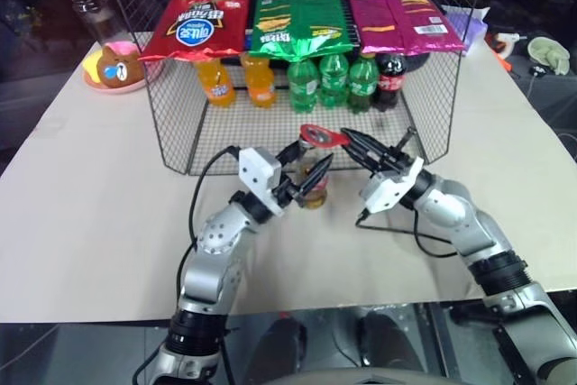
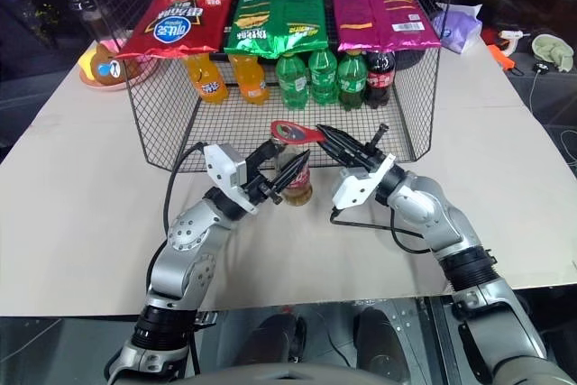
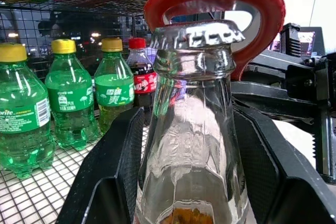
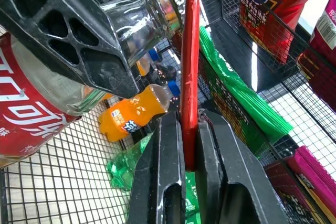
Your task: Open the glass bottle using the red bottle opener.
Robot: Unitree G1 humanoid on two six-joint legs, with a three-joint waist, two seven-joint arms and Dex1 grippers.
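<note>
Counts: 1 glass bottle, 1 red bottle opener, 2 orange soda btls, 3 green btls, 1 cola btl, 3 chip bags (red, green, pink), 1 wire rack, 1 bear toy, 2 robot hands: left hand, right hand.

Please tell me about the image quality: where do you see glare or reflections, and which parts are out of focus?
Left wrist view: room lights glint off the clear glass bottle and its crimped cap; the green plastic bottles behind look slightly soft. Right wrist view: the flat red bottle opener is sharp, the glass is streaked with reflections, and the orange soda bottle is fairly sharp. Head views: evenly lit, dark surroundings beyond the table.
</note>
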